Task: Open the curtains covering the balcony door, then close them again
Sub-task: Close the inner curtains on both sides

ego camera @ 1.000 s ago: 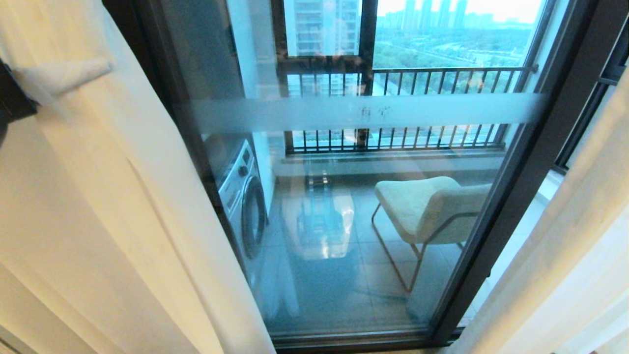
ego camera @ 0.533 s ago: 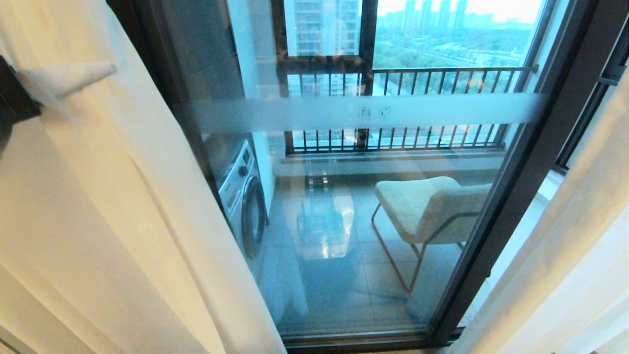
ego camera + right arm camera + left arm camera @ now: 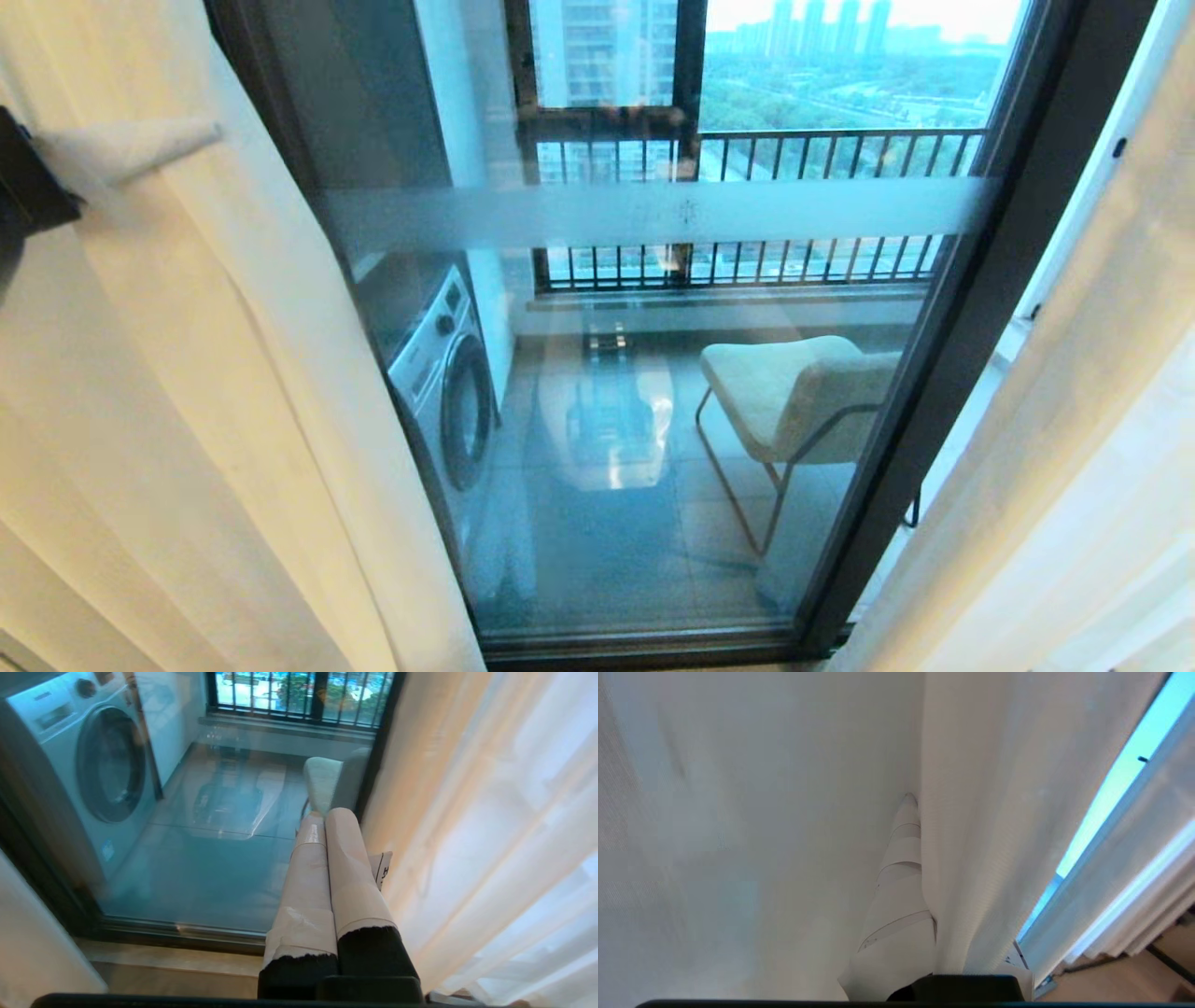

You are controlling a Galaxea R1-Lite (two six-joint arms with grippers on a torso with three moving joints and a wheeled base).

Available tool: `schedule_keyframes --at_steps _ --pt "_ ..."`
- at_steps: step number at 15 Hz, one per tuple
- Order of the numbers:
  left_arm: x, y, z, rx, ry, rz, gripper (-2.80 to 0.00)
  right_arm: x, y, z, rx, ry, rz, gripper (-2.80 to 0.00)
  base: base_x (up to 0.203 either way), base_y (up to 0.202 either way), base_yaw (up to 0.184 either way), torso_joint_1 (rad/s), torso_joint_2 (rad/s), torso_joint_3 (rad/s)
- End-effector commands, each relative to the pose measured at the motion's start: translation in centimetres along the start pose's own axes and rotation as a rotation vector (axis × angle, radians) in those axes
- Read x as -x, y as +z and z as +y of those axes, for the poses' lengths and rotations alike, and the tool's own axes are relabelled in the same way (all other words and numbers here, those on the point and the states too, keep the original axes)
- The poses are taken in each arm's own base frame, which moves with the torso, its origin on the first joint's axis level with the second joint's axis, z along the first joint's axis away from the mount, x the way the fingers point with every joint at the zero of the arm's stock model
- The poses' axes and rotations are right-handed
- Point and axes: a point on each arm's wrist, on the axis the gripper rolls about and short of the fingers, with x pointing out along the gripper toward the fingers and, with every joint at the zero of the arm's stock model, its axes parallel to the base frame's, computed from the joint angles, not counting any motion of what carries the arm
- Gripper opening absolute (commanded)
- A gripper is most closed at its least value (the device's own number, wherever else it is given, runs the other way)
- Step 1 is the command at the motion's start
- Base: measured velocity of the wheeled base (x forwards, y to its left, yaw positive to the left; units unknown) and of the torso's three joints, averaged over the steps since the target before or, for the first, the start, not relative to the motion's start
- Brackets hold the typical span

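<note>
The curtains hang parted to both sides of the balcony door point(image 3: 653, 420), whose glass carries a frosted band point(image 3: 653, 213). The cream left curtain point(image 3: 187, 420) fills the left of the head view. My left gripper point(image 3: 201, 135) is shut on a fold of the left curtain point(image 3: 994, 835); one taped finger point(image 3: 901, 868) shows, the other is hidden behind the cloth. The right curtain point(image 3: 1074, 467) hangs at the right edge. In the right wrist view my right gripper point(image 3: 327, 816) is shut with nothing in it, low beside the right curtain point(image 3: 467, 835).
Behind the glass stand a washing machine point(image 3: 443, 392) on the left and a pale cushioned chair point(image 3: 794, 392) on the right, with a barred railing point(image 3: 822, 149) beyond. The dark door frame point(image 3: 943, 373) slants down to the bottom track point(image 3: 644, 644).
The whole head view has shifted a little to the left, so the camera has moved. My left gripper keeps its place in the picture, still shut on the left curtain.
</note>
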Motion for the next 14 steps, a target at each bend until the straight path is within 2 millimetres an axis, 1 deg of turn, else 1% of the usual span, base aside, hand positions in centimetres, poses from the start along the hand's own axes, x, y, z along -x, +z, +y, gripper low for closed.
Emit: schedule_keyframes --at_steps 1,14 --pt "-0.09 -0.03 0.11 0.002 -0.002 0.002 -2.80 -0.01 0.00 0.00 0.001 0.001 0.001 -2.80 0.000 -0.192 0.000 0.001 0.01 0.002" --pt "-0.23 -0.12 0.41 0.004 0.004 0.005 -2.80 -0.01 0.00 0.00 0.001 0.001 0.001 -2.80 0.000 -0.191 0.001 0.001 0.00 0.003"
